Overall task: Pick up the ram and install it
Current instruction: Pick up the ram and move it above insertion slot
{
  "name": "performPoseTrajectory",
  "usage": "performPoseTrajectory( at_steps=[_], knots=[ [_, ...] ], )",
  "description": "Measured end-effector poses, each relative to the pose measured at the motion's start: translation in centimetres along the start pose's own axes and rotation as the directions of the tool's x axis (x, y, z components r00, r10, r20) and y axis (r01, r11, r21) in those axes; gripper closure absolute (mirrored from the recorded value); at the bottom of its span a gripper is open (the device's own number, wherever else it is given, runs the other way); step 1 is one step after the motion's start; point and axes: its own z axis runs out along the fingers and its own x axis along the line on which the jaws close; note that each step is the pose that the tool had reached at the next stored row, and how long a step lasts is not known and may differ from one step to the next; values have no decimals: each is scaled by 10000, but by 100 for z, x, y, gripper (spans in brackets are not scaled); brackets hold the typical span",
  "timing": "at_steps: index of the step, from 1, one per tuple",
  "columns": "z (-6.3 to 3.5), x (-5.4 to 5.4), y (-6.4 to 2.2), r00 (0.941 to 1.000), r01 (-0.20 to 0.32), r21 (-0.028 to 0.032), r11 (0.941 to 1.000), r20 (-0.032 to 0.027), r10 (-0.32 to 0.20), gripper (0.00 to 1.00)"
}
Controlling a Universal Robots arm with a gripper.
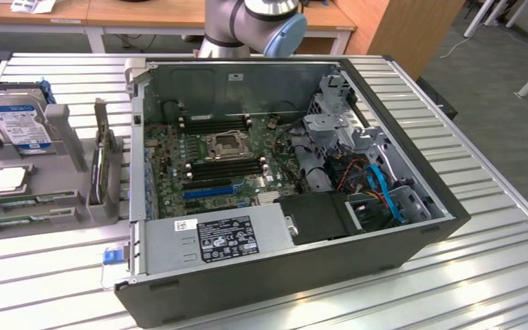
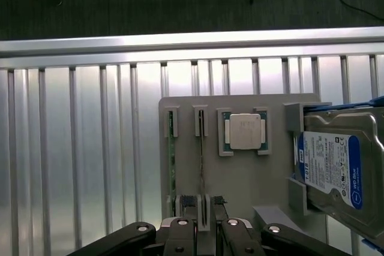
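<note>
The arm [image 1: 245,20] points its jaws straight downward.

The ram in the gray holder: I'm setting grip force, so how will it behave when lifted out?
Probably stiff and light: the ram is a thin green board standing on edge in the gray holder. Likely fragile if twisted, being so thin. It may bind if pulled askew, since narrow slots hold its ends.

Hard drive [image 2: 336,160] label reads "WD Blue"; the power supply [image 1: 218,240] sticker's print is too small to read.
</note>
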Motion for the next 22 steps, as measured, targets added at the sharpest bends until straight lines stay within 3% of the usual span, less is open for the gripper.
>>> performPoseTrajectory(
  at_steps=[22],
  knots=[
    [188,2,-8,10000,-3,4,10000,-68,3,76]
  ],
)
